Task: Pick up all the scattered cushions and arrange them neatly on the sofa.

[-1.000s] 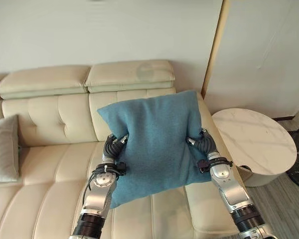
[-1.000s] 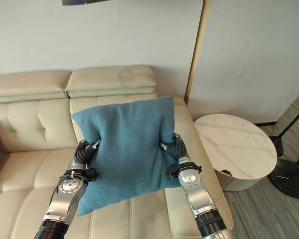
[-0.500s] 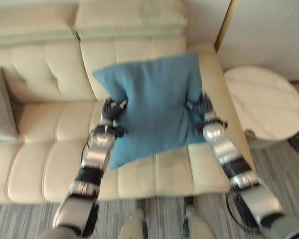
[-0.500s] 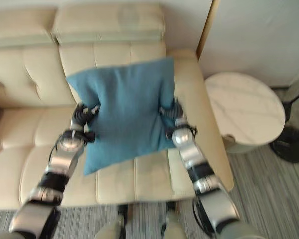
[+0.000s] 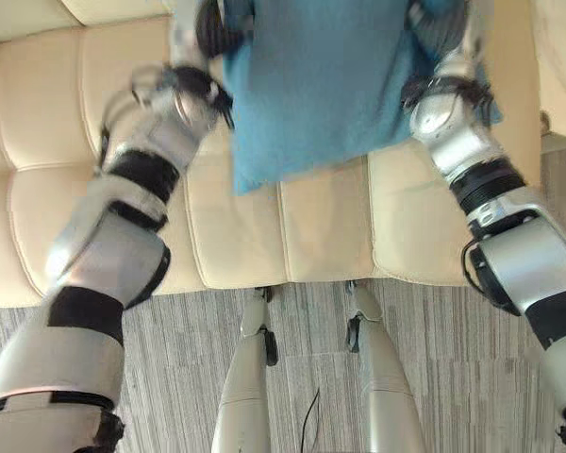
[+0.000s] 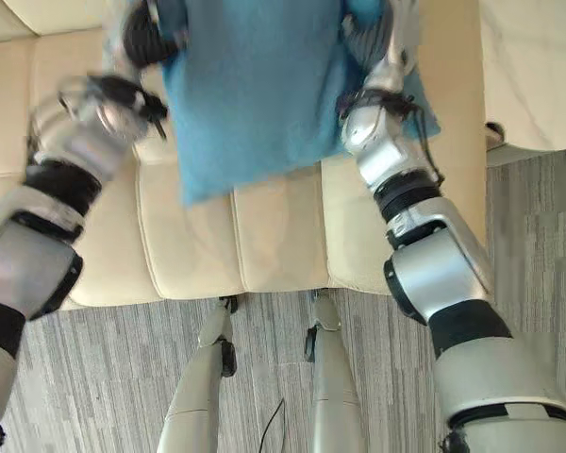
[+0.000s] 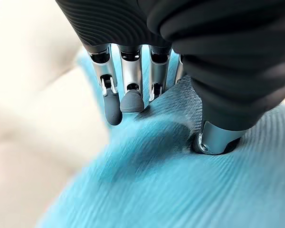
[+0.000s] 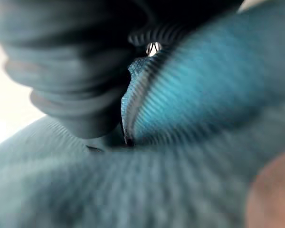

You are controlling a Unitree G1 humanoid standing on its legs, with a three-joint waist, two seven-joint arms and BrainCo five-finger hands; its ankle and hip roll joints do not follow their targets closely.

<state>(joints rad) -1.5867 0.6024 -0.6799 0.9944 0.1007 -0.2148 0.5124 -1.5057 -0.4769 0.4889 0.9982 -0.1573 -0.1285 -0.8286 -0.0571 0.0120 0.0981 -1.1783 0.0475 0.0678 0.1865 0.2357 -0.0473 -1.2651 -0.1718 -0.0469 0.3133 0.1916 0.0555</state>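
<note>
Now tipping down from backrest to sofa (image 5: 321, 241) front edge, still holding blue cushion (image 5: 321, 85) over the seat's right end, left robot hand (image 7: 133, 90) and right robot hand (image 6: 373, 38) pinching its sides, awaiting placement.

Even indoor light, soft shadows — left arm motion-blurred; right wrist view heavily out of focus.
</note>
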